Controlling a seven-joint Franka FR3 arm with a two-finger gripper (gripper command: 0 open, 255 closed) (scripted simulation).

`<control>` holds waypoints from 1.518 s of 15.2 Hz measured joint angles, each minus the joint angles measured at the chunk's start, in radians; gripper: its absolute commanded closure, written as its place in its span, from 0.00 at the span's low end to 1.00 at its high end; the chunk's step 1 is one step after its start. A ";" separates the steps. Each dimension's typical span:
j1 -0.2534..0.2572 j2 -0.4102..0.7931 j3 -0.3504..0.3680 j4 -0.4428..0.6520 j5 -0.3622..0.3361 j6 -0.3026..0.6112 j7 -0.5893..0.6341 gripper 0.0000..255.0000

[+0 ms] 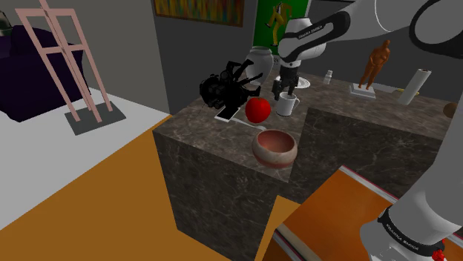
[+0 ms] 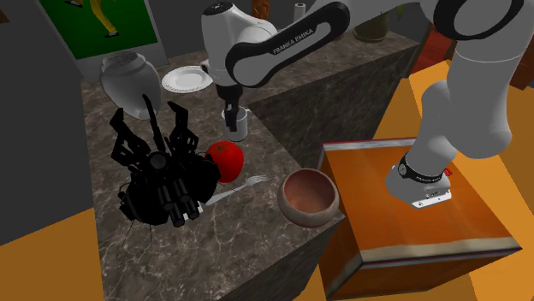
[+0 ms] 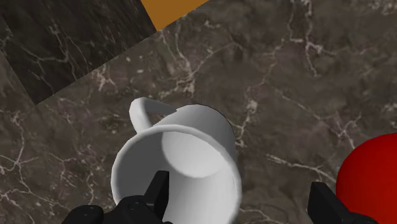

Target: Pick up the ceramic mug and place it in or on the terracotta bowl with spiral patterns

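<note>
A: Marble counter [image 2: 240, 231] runs under everything. In the second exterior view, left to right, you have the red fruit [image 2: 226, 160] at mid-frame, the white mug [image 2: 236, 122] just above it, and the bowl [image 2: 308, 197] at lower right by the counter's edge.

B: Your gripper [image 3: 242, 198] is spread wide over the mug. In the wrist view one finger [image 3: 159, 191] sits inside the mouth, and the other stands well outside the wall, toward the fruit. Nothing is clasped yet.

A: So close slowly on that side of the wall, away from the handle [image 3: 143, 111]. I'd say you want the wall pinched deep, not just at its lip.

B: Watch the outer finger, which looks near the fruit and could nudge it. Lift straight up only once the mug is firm, because a pinch on one wall may let it swing.
</note>
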 measured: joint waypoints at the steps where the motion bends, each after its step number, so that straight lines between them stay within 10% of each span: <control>1: -0.002 0.009 0.000 0.000 0.002 0.009 -0.002 0.00; 12: -0.007 0.044 0.002 -0.029 0.010 0.073 -0.008 0.00; 13: -0.007 0.044 0.002 -0.029 0.010 0.073 -0.008 1.00; 23: -0.007 0.044 0.002 -0.029 0.010 0.073 -0.008 1.00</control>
